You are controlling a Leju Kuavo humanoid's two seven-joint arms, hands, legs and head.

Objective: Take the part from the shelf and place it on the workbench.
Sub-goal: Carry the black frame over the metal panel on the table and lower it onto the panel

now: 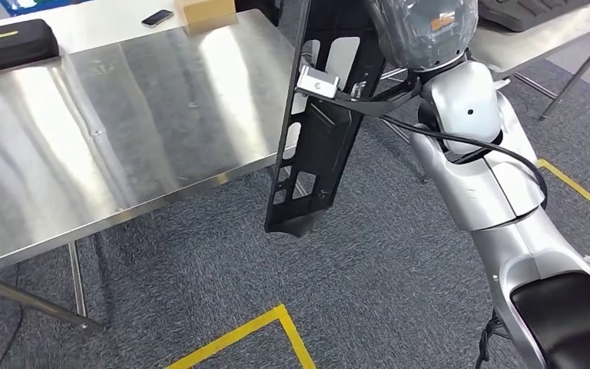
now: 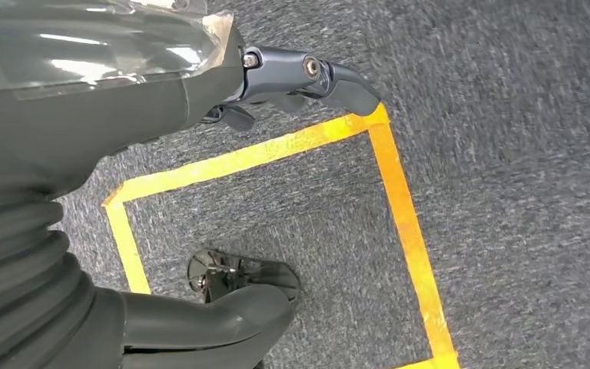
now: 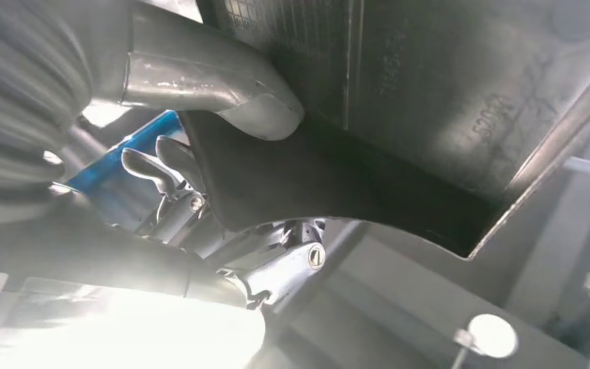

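Observation:
The part (image 1: 315, 138) is a long black plastic panel with cut-outs. It hangs almost upright from my right hand (image 1: 422, 31), just off the right edge of the steel workbench (image 1: 123, 131), its lower end over the carpet. In the right wrist view my right hand (image 3: 146, 184) grips the part (image 3: 430, 115), the thumb (image 3: 215, 92) pressed on one face and the darker fingers behind the edge. My left hand (image 2: 107, 115) hangs over the carpet with its fingers apart and nothing in it.
A black case (image 1: 8, 42), a phone (image 1: 157, 17) and a cardboard box (image 1: 207, 11) lie along the workbench's far side. A second table (image 1: 538, 42) stands at the back right. Yellow tape lines (image 1: 246, 330) mark the grey carpet.

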